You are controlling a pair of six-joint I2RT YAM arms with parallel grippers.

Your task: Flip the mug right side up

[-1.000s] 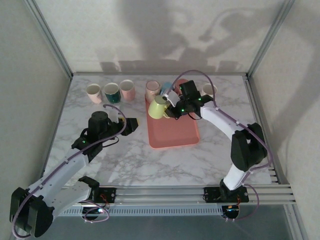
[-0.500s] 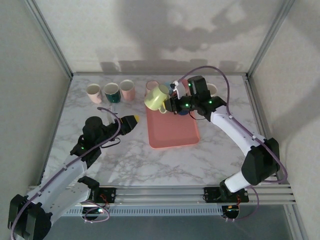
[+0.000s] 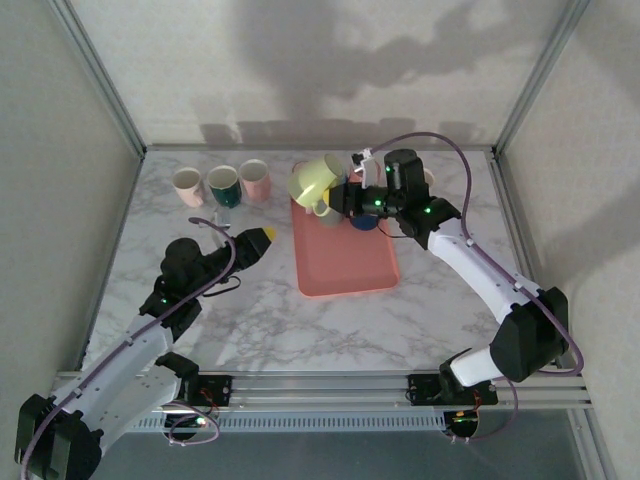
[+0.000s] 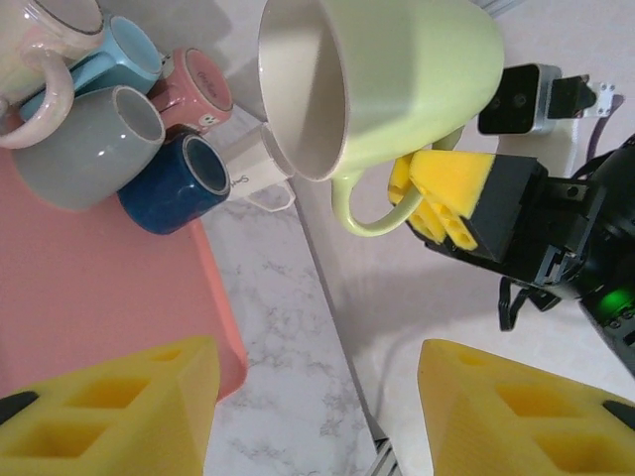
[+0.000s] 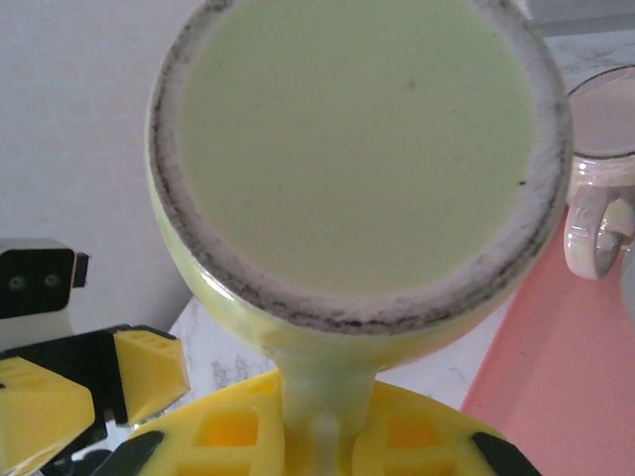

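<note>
A pink tray (image 3: 345,268) lies on a marble table (image 3: 260,320), with a robot arm on each side of it. The right gripper (image 3: 340,197) is clamped on the handle of a yellow-green mug (image 3: 318,178) and holds it in the air above the tray's far left corner, clear of the tray floor. The mug is tipped onto its side. Its open mouth points out past the tray's left edge, its flat base points back toward the right arm, and its handle hangs underneath. In the right wrist view the handle runs down between the gripper's two yellow fingers (image 5: 223,433), which press it from either side. The left gripper (image 3: 262,238) hovers over bare table just left of the tray, aimed toward the mug's mouth. Its jaws are about half open with nothing between them, and its yellow fingers (image 4: 109,416) frame the mug in the left wrist view. Under the lifted mug, a grey mug (image 4: 89,149) and a dark blue mug (image 4: 174,183) sit side by side at the tray's far end. Left of the tray, along the table's far edge, a cream mug (image 3: 187,185), a green mug (image 3: 223,185) and a pink mug (image 3: 256,178) stand upright in a row, mouths up.
</note>
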